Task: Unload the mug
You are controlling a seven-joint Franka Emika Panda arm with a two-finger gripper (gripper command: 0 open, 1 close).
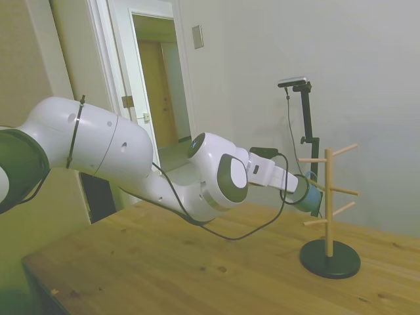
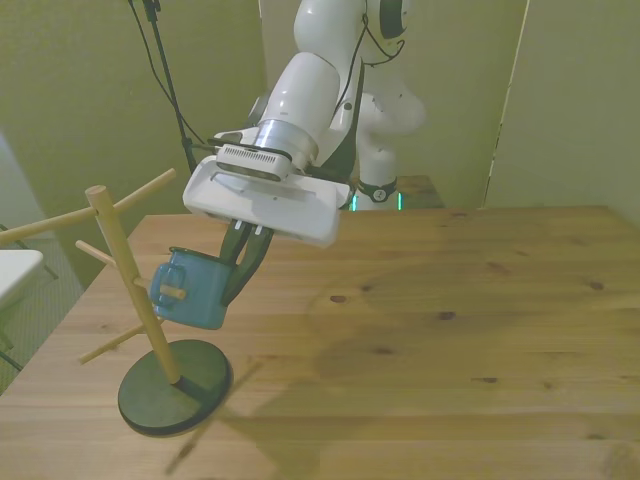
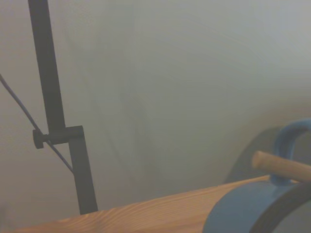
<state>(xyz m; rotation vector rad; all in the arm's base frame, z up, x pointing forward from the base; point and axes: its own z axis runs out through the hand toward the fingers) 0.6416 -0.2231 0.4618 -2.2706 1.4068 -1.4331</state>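
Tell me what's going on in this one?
A white robot arm is working at a wooden mug tree that stands on the table. Its pincer is closed on a small light-blue mug right at the tree. The wrist view shows one of the tree's pegs passing through the mug's handle, so the mug is not yet free of the tree. Nothing else sits on the table.

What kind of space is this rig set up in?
Probably a room in a home or office, not a factory floor: plain painted walls, an open doorway onto a corridor, and a wooden table with a wooden mug tree holding the mug.
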